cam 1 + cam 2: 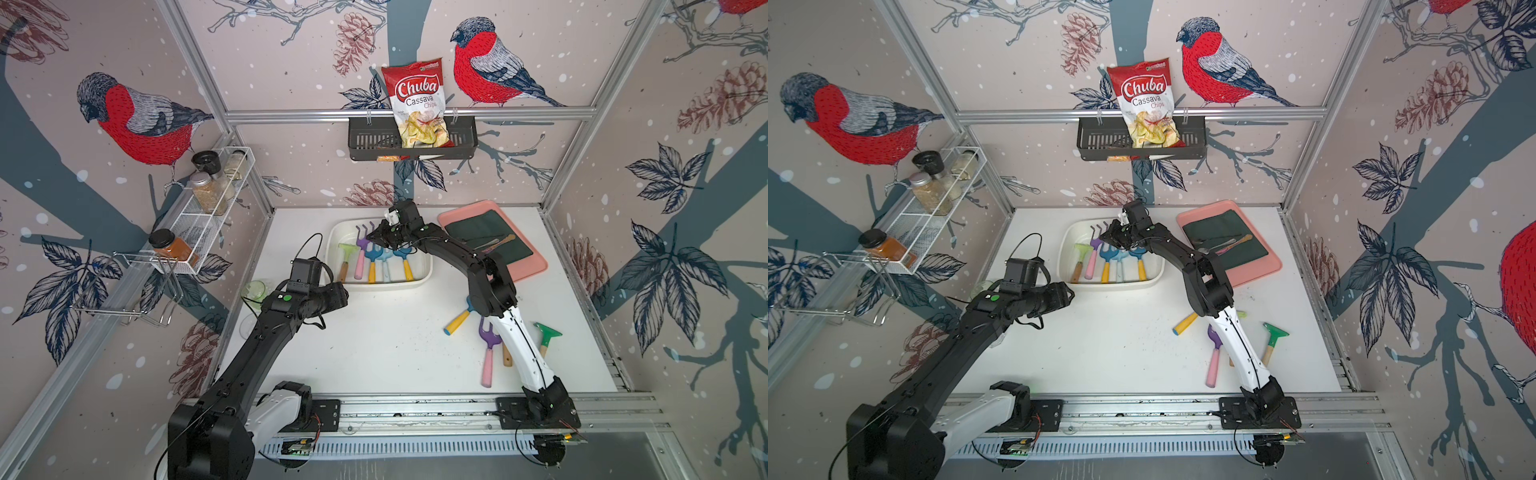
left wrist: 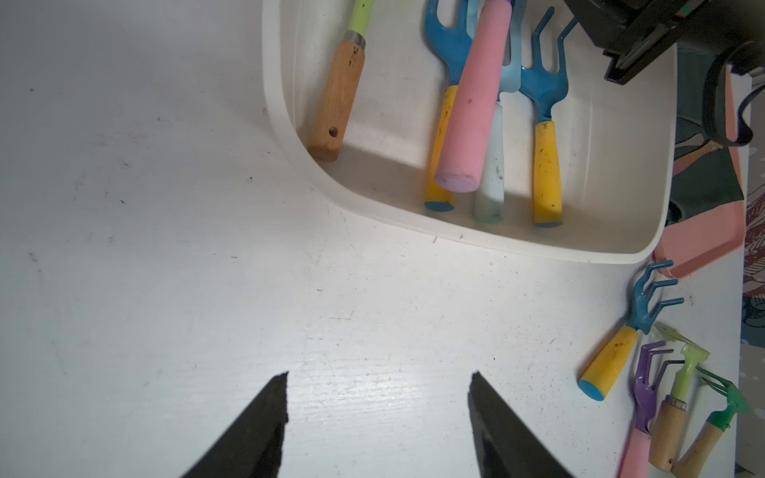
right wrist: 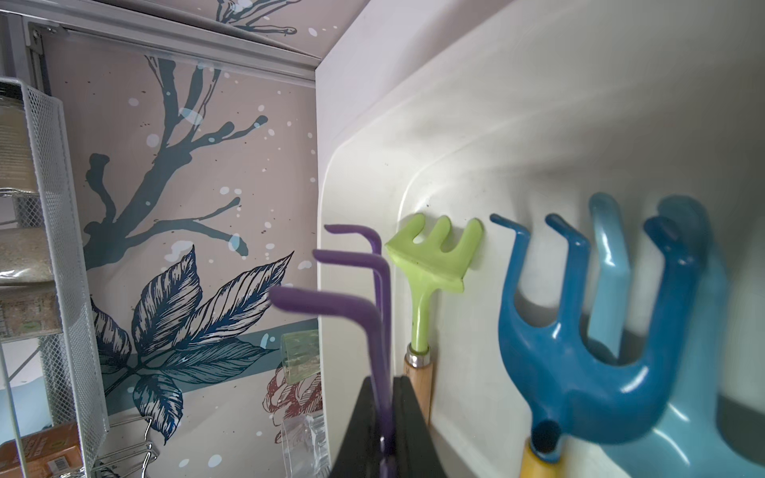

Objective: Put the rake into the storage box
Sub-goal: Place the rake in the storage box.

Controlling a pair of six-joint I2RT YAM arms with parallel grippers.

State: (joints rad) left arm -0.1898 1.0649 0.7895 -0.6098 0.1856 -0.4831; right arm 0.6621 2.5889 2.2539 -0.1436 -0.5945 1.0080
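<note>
The enclosure is walled with wallpaper [image 1: 291, 62] printed with red-breasted birds, pine cones and leaves, and is framed by aluminium profiles [image 1: 291, 113]. A white tabletop [image 1: 395, 340], lightly scuffed, is seen at lower centre. A black slotted basket [image 1: 370, 139] is hung at upper centre, a white wire rack [image 1: 195, 232] at left.

The storage box [image 1: 390, 284] is glossy white on a white desk [image 1: 390, 345]; the rake [image 1: 360, 262] in it has purple prongs and a pink handle, beside a blue rake [image 1: 406, 266] with yellow handle. At the desk's far right corner a pink tray [image 1: 534, 268] carries dark green cloth [image 1: 484, 232], and the walls [image 1: 291, 62] show red-breasted grey birds.
</note>
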